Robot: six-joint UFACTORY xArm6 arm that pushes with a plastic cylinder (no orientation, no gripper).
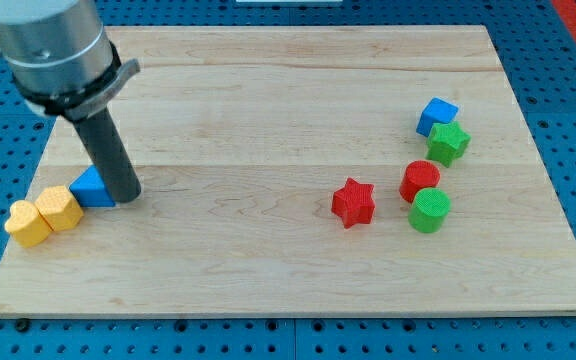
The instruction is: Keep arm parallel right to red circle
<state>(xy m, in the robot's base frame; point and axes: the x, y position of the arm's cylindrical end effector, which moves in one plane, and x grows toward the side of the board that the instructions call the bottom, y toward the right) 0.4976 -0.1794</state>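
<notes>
The red circle stands at the board's right, touching the green circle just below it. My tip rests on the board at the far left, touching the right side of a blue triangle. The tip is far to the left of the red circle, at about the same height in the view. A red star lies left of the red circle.
A blue cube and a green star sit above the red circle. Two yellow blocks, one a heart and one a hexagon, lie left of the blue triangle near the board's left edge.
</notes>
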